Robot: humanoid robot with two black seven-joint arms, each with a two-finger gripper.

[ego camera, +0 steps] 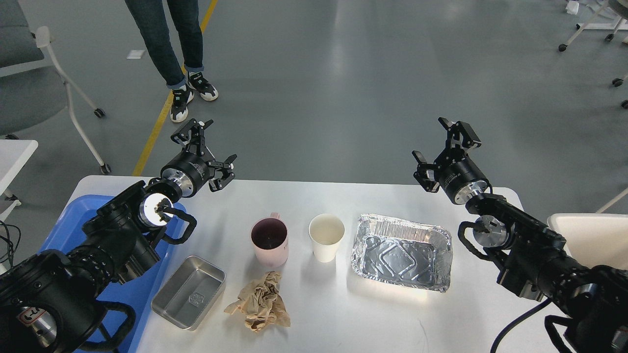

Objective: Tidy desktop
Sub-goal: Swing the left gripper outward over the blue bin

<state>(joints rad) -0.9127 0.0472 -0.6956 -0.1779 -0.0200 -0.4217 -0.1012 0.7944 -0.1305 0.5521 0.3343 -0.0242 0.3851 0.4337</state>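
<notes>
The white desktop [314, 196] carries a pink mug [270, 241], a white paper cup [326, 237], a crinkled foil tray [402, 251], a small steel tin [189, 291] and a crumpled brown paper napkin [260, 301]. My left gripper [206, 149] hovers open above the desktop's far left edge, holding nothing. My right gripper [444, 147] hovers open above the far right edge, also holding nothing. Both stand well back from the items.
A blue plastic tray [66, 220] lies at the desktop's left end, partly under my left arm. A white bin [588, 235] stands at the right. A person's legs [171, 44] and wheeled chairs [39, 73] stand on the grey floor beyond.
</notes>
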